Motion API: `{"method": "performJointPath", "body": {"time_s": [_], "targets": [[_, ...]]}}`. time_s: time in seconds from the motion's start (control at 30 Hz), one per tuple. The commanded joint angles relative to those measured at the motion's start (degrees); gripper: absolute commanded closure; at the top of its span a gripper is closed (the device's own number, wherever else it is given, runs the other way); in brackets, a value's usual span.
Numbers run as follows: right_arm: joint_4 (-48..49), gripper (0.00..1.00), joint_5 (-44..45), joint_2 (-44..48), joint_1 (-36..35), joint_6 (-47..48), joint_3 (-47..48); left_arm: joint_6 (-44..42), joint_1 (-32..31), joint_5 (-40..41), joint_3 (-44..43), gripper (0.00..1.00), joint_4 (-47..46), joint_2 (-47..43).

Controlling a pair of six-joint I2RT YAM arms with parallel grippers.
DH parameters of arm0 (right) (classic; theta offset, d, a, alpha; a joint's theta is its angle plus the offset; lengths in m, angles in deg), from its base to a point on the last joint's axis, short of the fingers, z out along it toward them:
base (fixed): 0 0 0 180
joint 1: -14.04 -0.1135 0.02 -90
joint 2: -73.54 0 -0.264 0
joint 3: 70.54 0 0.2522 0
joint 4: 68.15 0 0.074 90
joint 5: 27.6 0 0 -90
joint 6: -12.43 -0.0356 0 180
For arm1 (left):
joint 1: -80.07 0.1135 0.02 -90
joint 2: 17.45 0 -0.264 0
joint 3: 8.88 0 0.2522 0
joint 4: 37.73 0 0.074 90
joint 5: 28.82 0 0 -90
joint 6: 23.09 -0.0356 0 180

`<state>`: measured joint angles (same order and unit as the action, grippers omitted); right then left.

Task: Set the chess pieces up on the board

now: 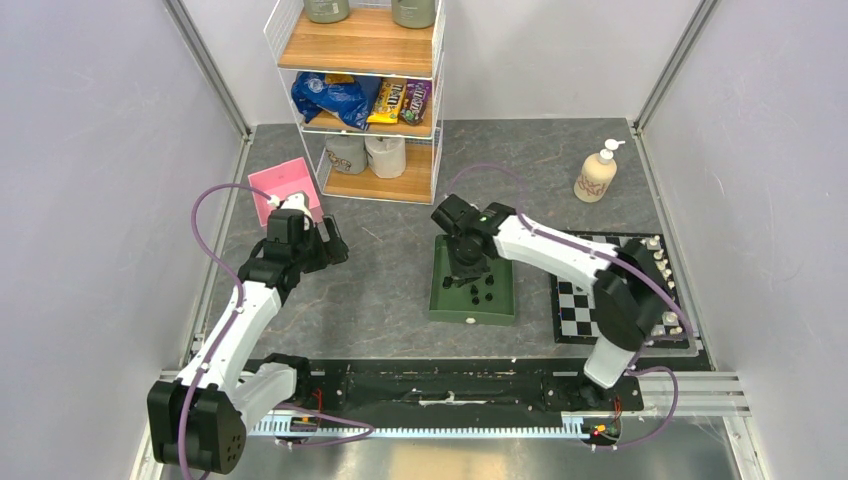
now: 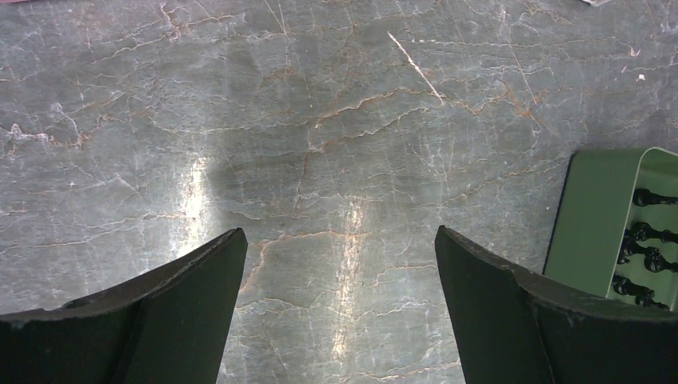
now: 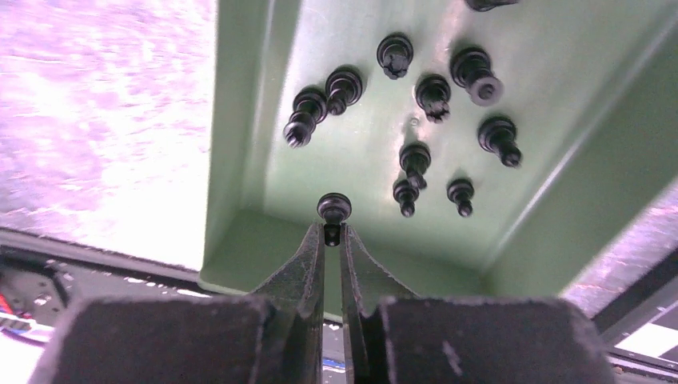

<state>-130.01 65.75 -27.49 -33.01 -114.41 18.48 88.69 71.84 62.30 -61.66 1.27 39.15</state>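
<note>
The right gripper pinches one black chess piece in the green tray, left of the board — other chess pieces lie beside it. The left gripper hangs with jaws spread wide; the print on the snack bags is too small to read.

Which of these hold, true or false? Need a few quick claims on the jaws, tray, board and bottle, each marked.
1. The right jaws are shut on a black piece inside the green tray. True.
2. The left jaws hold a white piece. False: they stand open over the bare table, holding nothing.
3. White pieces stand along the right edge of the board. True.
4. The soap bottle stands on the board. False: it stands on the table beyond the board, apart from it.
5. The tray holds only the gripped piece. False: several other black pieces lie in it.
</note>
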Motion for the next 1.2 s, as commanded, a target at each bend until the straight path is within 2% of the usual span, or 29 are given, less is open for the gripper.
{"method": "performJointPath", "body": {"time_s": [0.0,0.17,0.37,0.47,0.67,0.83,1.17], "targets": [[-3.7,0.88,4.4,10.2,0.0,-1.3,0.3,-0.9,0.0,0.0,-2.0,0.05,-0.1,-0.4],[-6.5,0.89,8.1,19.0,4.2,-4.7,-5.0,-0.7,0.0,-0.2,-2.3,0.05,0.3,-0.6],[-7.5,0.88,7.9,30.9,19.1,-8.6,-18.0,-0.4,0.0,-0.2,-2.3,0.05,0.4,-1.3],[-8.4,0.88,7.5,33.9,25.0,-8.8,-21.8,-0.3,0.0,-0.8,-2.3,0.05,0.4,-1.2],[-8.2,0.88,5.3,34.0,37.3,-6.1,-27.3,-0.2,0.0,-0.9,-2.4,0.05,0.4,-1.2],[-6.1,0.89,5.7,32.6,44.2,-3.4,-28.5,-0.1,0.0,-0.9,-2.4,0.05,0.4,-1.0],[-1.6,0.89,3.9,30.2,50.7,-0.4,-31.1,-0.1,0.0,-1.0,-2.5,0.05,0.4,-0.5]]}}
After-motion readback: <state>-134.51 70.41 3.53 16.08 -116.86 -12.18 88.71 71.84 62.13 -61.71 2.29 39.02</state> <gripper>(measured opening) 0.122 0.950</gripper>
